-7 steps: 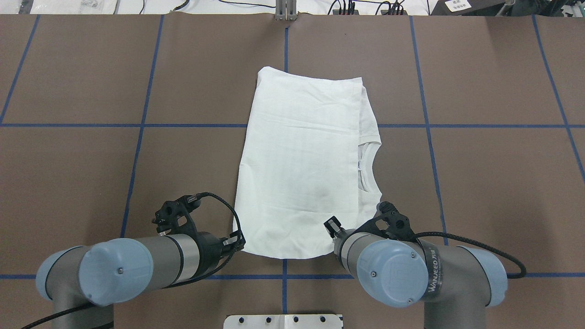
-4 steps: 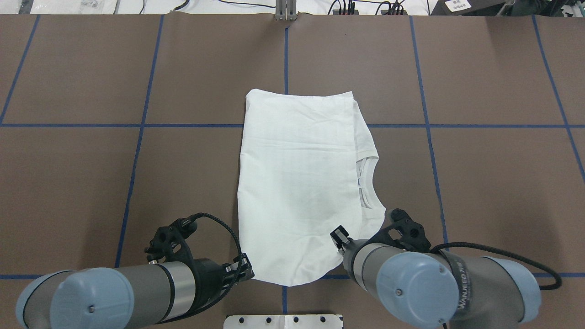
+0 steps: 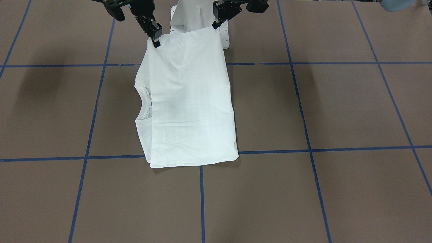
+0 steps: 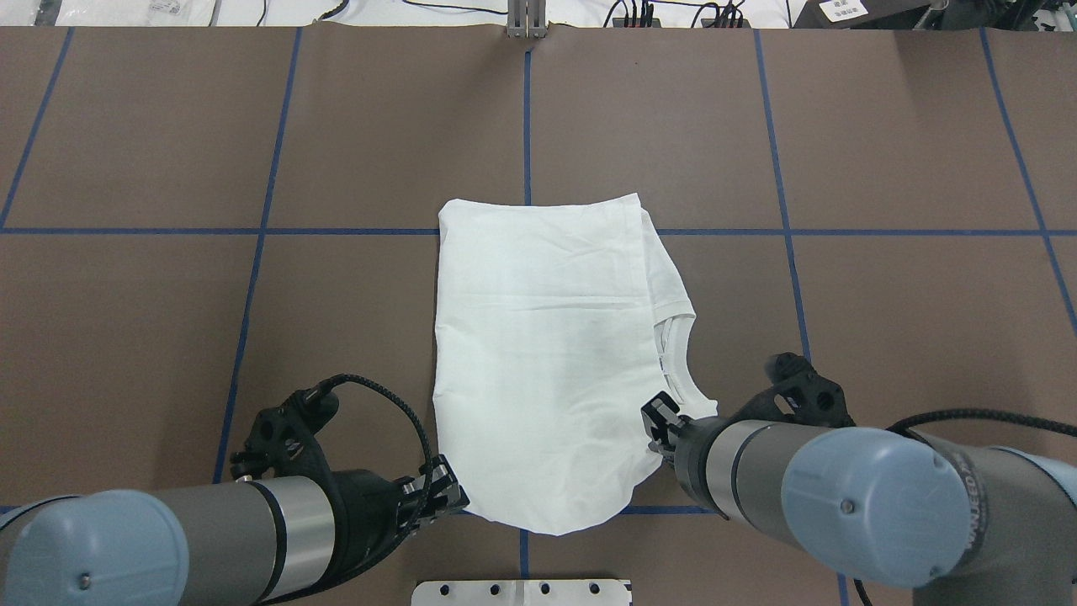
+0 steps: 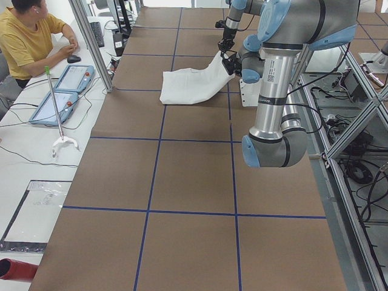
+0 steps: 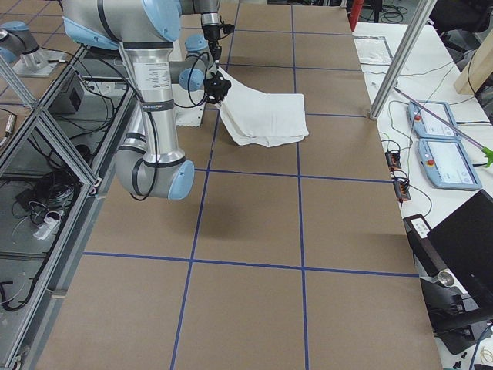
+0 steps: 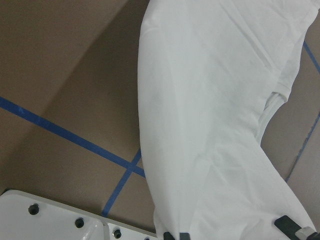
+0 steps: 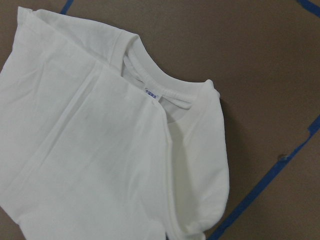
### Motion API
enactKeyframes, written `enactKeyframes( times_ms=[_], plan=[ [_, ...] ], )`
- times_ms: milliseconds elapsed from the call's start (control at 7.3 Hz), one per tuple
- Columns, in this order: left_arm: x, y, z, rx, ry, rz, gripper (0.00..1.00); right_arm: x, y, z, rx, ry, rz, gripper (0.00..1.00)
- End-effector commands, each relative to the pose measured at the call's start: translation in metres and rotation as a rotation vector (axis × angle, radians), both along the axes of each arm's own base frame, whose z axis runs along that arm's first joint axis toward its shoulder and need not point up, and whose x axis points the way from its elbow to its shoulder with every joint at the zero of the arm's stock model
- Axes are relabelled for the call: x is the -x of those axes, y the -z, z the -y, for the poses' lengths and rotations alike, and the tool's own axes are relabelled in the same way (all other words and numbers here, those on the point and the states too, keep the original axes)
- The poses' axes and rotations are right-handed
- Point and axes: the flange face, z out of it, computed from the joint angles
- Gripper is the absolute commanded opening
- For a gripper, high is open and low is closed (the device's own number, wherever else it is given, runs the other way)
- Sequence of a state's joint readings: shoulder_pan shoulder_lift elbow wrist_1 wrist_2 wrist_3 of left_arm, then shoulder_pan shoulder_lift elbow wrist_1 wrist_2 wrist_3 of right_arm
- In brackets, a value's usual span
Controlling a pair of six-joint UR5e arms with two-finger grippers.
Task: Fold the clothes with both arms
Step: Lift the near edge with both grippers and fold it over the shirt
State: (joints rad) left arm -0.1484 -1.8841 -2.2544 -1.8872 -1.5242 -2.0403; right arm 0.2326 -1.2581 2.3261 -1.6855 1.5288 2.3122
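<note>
The clothes are one white shirt [image 4: 547, 362], folded into a long panel on the brown table, with its round collar and tag [image 4: 669, 345] showing at the right side. My left gripper [image 4: 442, 497] is shut on the near left corner. My right gripper [image 4: 659, 425] is shut on the near right corner by the collar. The near edge hangs lifted between them and sags in the middle, while the far part lies flat. In the front-facing view the shirt [image 3: 189, 101] hangs from the left gripper [image 3: 216, 23] and the right gripper [image 3: 155, 40]. The right wrist view shows the collar [image 8: 160, 90] close up.
The white base plate [image 4: 522, 592] lies just under the lifted edge. Blue tape lines [image 4: 252, 231] grid the table. A metal post [image 4: 526, 21] stands at the far edge. A seated person [image 5: 27, 36] and two tablets [image 5: 60, 91] are at a side desk.
Both arms have lifted higher, dragging the shirt nearer; its far edge has slid toward me across the table. Both grippers have stayed shut on their corners.
</note>
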Motion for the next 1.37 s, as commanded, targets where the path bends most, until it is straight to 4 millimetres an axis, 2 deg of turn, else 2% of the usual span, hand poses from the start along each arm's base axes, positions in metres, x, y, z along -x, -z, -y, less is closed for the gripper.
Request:
enactKeyframes(
  times_ms=[0, 137, 274, 411, 548, 685, 959, 1096, 1233],
  plan=[
    [-0.01, 0.004, 0.065, -0.093, 0.091, 0.06, 0.0, 0.006, 0.017, 0.073, -0.081, 0.012, -0.028, 0.0],
    [-0.008, 0.006, 0.092, -0.131, 0.124, 0.082, 0.0, 0.013, 0.023, 0.11, -0.088, 0.005, -0.046, 0.0],
    [-0.002, 0.005, 0.118, -0.193, 0.153, 0.116, 0.0, 0.011, 0.021, 0.139, -0.102, 0.028, -0.07, 0.0],
    [-0.008, -0.003, 0.15, -0.19, 0.192, 0.149, 0.0, 0.012, 0.014, 0.164, -0.116, 0.041, -0.108, 0.0],
    [-0.02, -0.001, 0.181, -0.226, 0.199, 0.189, 0.0, 0.028, 0.017, 0.194, -0.115, 0.048, -0.139, 0.0],
    [-0.017, -0.006, 0.211, -0.228, 0.216, 0.196, 0.0, 0.039, 0.02, 0.235, -0.105, 0.058, -0.172, 0.0],
    [-0.033, -0.036, 0.244, -0.255, 0.237, 0.19, 0.0, 0.062, 0.011, 0.289, -0.111, 0.107, -0.219, 0.0],
    [-0.041, -0.052, 0.264, -0.251, 0.249, 0.218, 0.0, 0.07, -0.012, 0.325, -0.126, 0.094, -0.169, 0.0],
    [-0.055, -0.066, 0.294, -0.243, 0.266, 0.254, 0.31, 0.076, -0.034, 0.357, -0.171, 0.132, -0.15, 0.99]
  ],
)
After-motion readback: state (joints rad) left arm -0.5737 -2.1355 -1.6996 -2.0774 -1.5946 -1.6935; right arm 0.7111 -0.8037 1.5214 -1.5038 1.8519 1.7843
